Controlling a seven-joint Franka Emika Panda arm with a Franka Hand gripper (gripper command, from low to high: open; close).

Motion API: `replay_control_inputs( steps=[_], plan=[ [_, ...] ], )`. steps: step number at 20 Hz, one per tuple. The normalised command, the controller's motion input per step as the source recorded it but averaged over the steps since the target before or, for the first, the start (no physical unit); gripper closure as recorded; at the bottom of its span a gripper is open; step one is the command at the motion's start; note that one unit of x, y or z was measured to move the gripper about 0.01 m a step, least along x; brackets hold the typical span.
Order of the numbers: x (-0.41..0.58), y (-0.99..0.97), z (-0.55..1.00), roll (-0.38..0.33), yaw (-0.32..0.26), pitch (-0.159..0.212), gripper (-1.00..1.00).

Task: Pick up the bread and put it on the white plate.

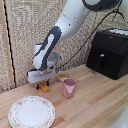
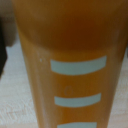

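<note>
Down at the table, the hand [image 1: 43, 81] has its two dark-blue fingers [image 1: 47, 83] pointing at the wooden table [image 1: 95, 100], and the bread [image 1: 45, 88] sits right at their tips, golden orange against the light planks. From where I stand the fingers seem to straddle the loaf, but I cannot tell whether they are pressing it or merely standing around it. The bread looks to be on or just above the tabletop; the gap, if any, is too small to judge.

Seen from the wrist view, the bread [image 2: 70, 60] fills nearly everything, a blurred orange mass with pale blue-white bars across it; the fingertips show dark at the left and right edges there.

On the near side, towards the exterior view's left, lies the white plate [image 1: 31, 111] with its faint patterned rim, apart from the bread. Just to the right of the hand stands a pink cup [image 1: 68, 88], and behind it, close to the gripper, a small bowl [image 1: 63, 76] with yellowish contents. Farther right, at the back, sits a black box-like appliance [image 1: 108, 52]. Overhead the bulky white-and-grey arm [image 1: 65, 25] slopes down from the upper right.
</note>
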Motion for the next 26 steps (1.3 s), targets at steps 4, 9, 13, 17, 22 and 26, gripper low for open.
replay_control_inputs(
  steps=[4,9,13,17,22,26],
  plan=[
    [-0.001,0.04,0.0,-0.014,0.006,0.0,1.0],
    [-0.024,0.01,0.6,0.011,-0.062,-0.004,1.0],
    [0.0,0.0,1.0,0.008,-0.06,0.006,1.0],
    [-0.174,0.35,1.0,0.0,-0.039,-0.003,1.0],
    [-0.305,0.58,0.83,-0.008,-0.019,-0.001,1.0],
    [-0.366,0.71,0.58,-0.022,-0.023,0.0,1.0]
  ],
)
